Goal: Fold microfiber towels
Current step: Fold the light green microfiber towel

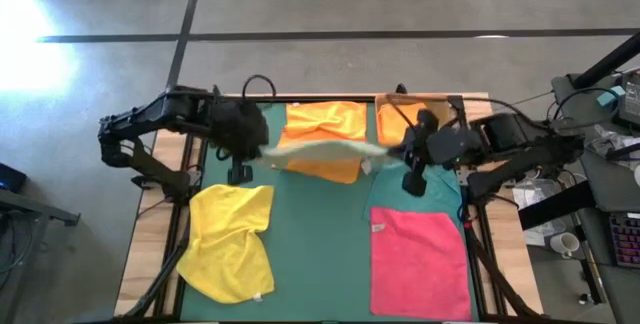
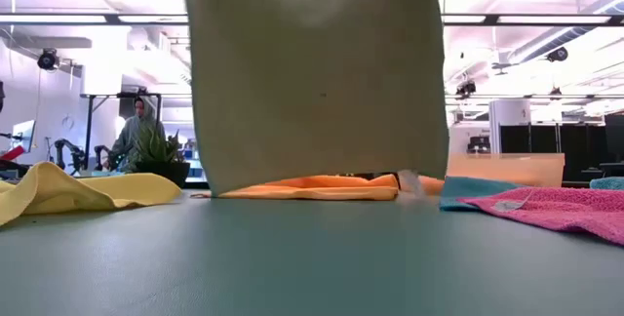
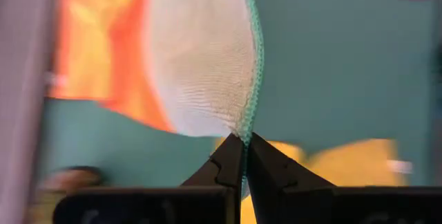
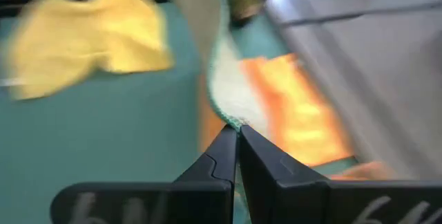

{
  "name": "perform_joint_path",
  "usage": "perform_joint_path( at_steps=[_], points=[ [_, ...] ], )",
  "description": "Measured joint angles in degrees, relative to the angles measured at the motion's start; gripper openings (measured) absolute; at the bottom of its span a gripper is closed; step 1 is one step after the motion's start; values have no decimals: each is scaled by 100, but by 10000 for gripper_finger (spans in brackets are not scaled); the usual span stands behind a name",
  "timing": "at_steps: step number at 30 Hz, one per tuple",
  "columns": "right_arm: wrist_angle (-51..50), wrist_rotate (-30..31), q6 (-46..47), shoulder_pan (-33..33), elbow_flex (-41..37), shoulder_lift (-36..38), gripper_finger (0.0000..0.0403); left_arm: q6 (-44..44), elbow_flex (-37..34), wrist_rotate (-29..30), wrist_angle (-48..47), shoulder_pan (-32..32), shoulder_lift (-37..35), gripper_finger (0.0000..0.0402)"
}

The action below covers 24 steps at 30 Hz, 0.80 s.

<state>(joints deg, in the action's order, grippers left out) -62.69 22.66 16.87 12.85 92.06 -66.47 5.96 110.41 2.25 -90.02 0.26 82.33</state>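
The olive green towel (image 2: pixel 317 72) hangs stretched between both hands above the counter (image 1: pixel 320 264), over an orange towel (image 1: pixel 325 124). The left hand (image 3: pixel 244 156) and right hand (image 4: pixel 236 148) each pinch one corner. If one thin pinch slips, the towel may drop crooked onto the orange one.

Two dark, near-black jointed arms, the left arm (image 1: pixel 160 124) and the right arm (image 1: pixel 510 142), built of angular link segments. A black cable loops above the left arm's wrist housing. Each wrist view shows two black, wedge-shaped fingers (image 3: pixel 228 165) tapering to narrow tips, mounted on a flat black crossbar; pale lettering on the right gripper's (image 4: pixel 237 141) crossbar is probably a marking, too blurred to read.
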Motion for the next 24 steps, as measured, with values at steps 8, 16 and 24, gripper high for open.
perform_joint_path(
  at_steps=[8,16,24],
  points=[
    [37,-215,1340,1045,-462,-328,8,1262,-791,-418,2,-1298,158,0],
    [866,-216,2464,1991,-1116,-742,8,2098,-1610,-924,676,-2226,447,0],
    [1259,-300,3329,2160,-2184,-1250,8,2119,-2265,-781,980,-2372,840,0]
  ],
)
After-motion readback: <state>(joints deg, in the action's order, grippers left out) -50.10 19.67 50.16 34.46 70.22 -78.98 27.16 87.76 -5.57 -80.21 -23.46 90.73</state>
